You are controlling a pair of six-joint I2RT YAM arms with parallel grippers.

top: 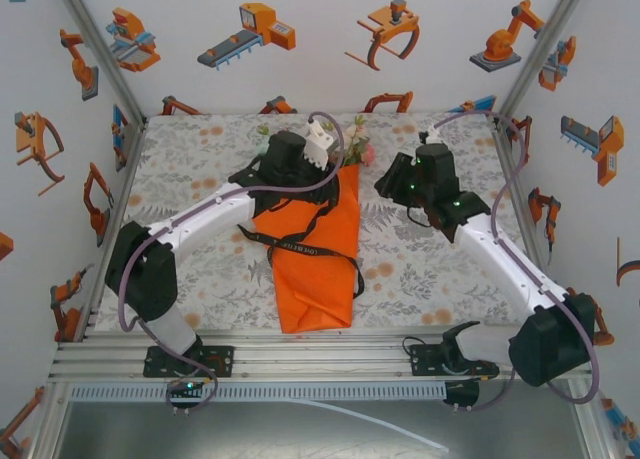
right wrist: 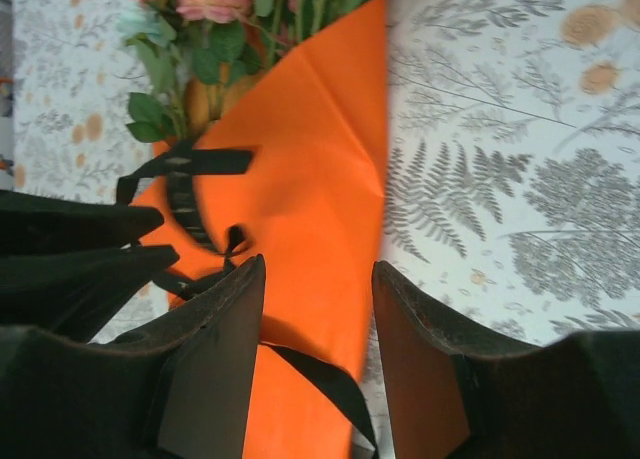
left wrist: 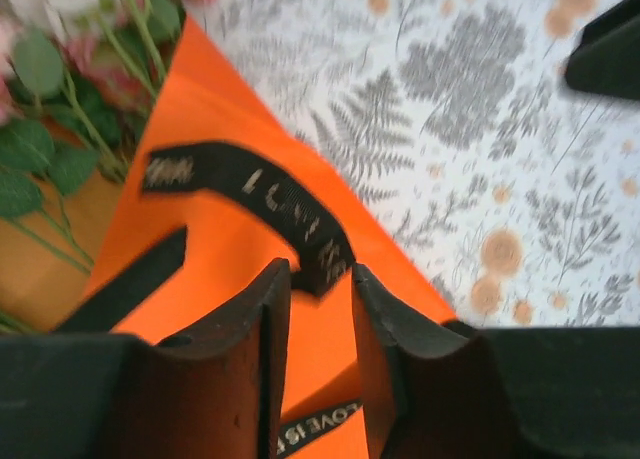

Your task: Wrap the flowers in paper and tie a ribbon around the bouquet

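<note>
The bouquet lies in the middle of the table: flowers (top: 357, 144) stick out of the far end of the orange paper (top: 315, 279) cone. The black ribbon (top: 300, 244) is looped loosely across the cone, its ends trailing down both sides. My left gripper (top: 335, 171) hovers over the cone's upper part. In the left wrist view it (left wrist: 320, 271) stands open, a lettered ribbon (left wrist: 250, 194) loop just past its tips and paper (left wrist: 230, 249) showing in the gap. My right gripper (right wrist: 318, 269) is open above the paper's (right wrist: 310, 169) right edge, ribbon (right wrist: 325, 379) running beneath it, flowers (right wrist: 205, 19) beyond.
The table wears a grey-and-orange floral cloth (top: 420, 269). White walls with orange robot stickers close in three sides. An aluminium rail (top: 330, 354) runs along the near edge by the arm bases. The right gripper (top: 388, 184) sits just right of the cone's top.
</note>
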